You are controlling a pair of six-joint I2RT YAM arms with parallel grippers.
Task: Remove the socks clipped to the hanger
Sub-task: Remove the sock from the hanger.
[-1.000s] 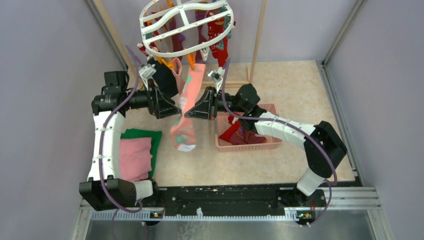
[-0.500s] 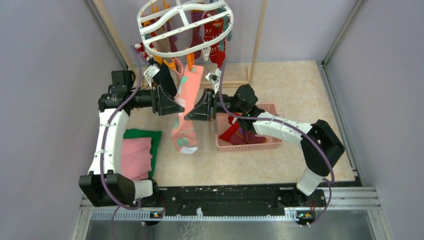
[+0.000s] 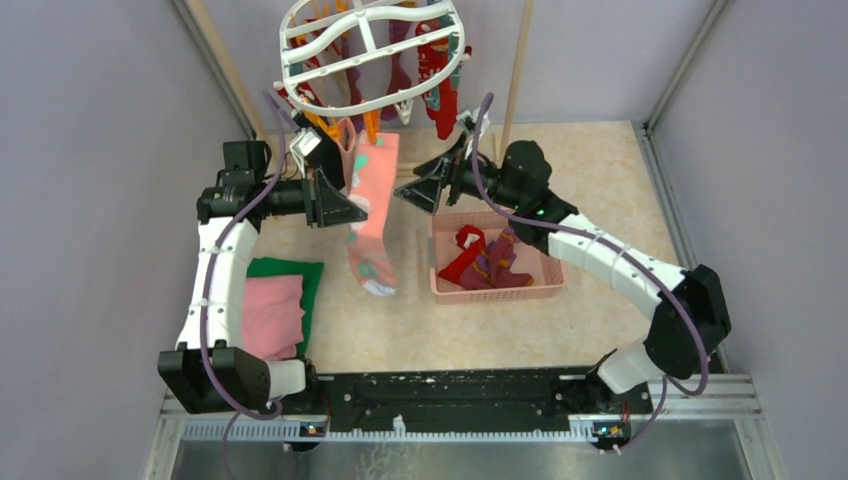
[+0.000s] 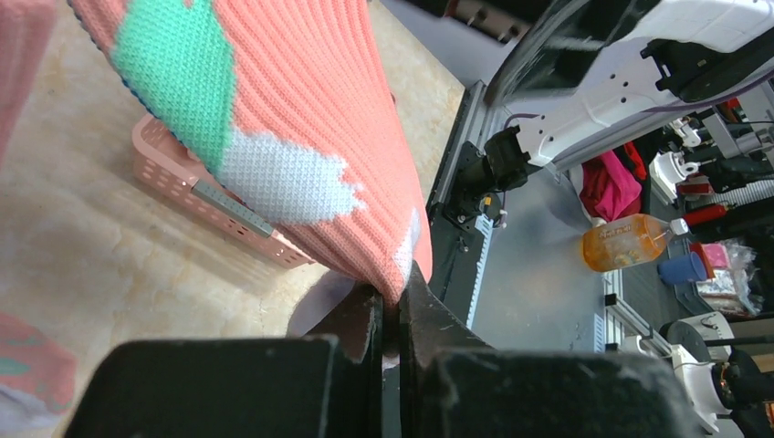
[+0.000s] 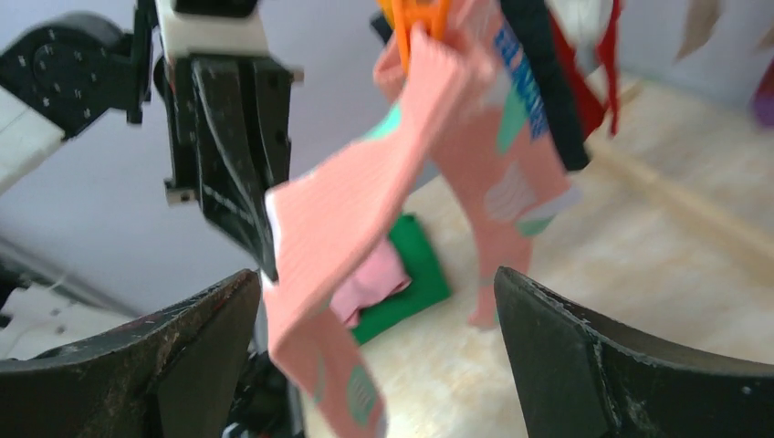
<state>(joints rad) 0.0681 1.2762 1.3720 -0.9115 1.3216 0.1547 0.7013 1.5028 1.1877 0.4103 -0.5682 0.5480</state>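
I see the pink sock (image 3: 372, 200) hanging from an orange clip (image 3: 371, 125) on the hanger (image 3: 285, 60), left of the basket (image 3: 495, 293). Left gripper (image 4: 394, 306) is clamped on the sock's edge. Right gripper (image 3: 408, 192) is spread wide, just right of the sock, not touching it.

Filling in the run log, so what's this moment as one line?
left fingers: shut on pink sock | right fingers: open, holding nothing | pink sock: clipped to hanger by orange clip
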